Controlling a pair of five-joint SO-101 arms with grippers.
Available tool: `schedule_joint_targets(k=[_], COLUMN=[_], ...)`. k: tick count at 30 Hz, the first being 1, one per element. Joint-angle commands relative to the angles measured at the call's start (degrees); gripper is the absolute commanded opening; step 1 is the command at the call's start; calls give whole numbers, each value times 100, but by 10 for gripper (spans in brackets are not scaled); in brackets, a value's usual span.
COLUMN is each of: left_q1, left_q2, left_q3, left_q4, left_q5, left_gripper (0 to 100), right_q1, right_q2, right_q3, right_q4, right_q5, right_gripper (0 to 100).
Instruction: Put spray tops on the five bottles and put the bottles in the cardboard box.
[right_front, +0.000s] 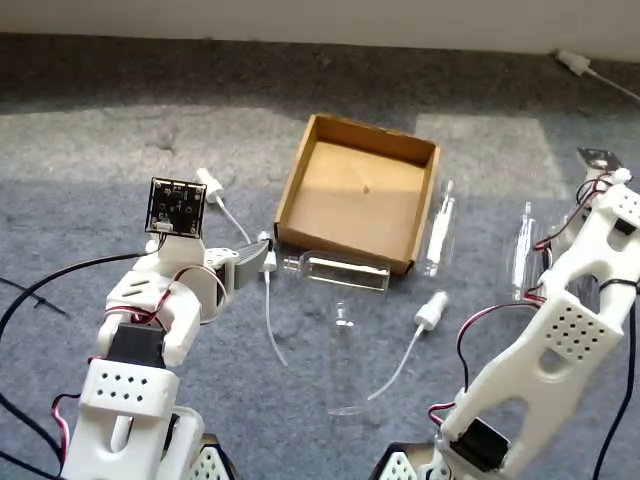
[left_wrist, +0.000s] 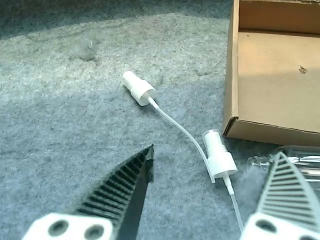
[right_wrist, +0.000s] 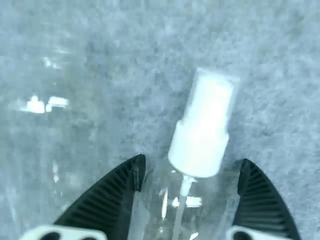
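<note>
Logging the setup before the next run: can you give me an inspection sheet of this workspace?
Surface: grey carpet, partly sunlit.
Job's things: cardboard box, no bottles inside; one bottle lying along its near wall, more lying nearby; four loose spray tops on the carpet.
Clutter: nothing seen.
Grippers: left claw open over a spray top; right claw closing on a capped bottle.
Cables: red-and-white wires on the arms; black cable on the carpet.
Surroundings: pale wall.

No legible text, labels or numbers anywhere. One small dark mark (left_wrist: 301, 69) on the box (left_wrist: 270, 131) floor, too small to read.
</note>
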Motion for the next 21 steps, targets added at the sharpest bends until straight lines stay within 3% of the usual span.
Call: schedule_joint_targets(k=[1,7,14,21], left_q1=[-48,-48,-48,-48], left_q2=[-92,-92,-92,-92], left_q3=[-48,-48,-48,-48], left_q4=[-105,-105,-105,-105], left_q5=[26,26,26,26], left_gripper=[326,326,326,326], right_q1=[110,119,75,110], right_q2=[-13,31,31,22], right_q3=[-462,-576,-576,-567], right_q4=[611,734,189,57], right_q5=[237,229,229,229], right_gripper=[252,250,235,0])
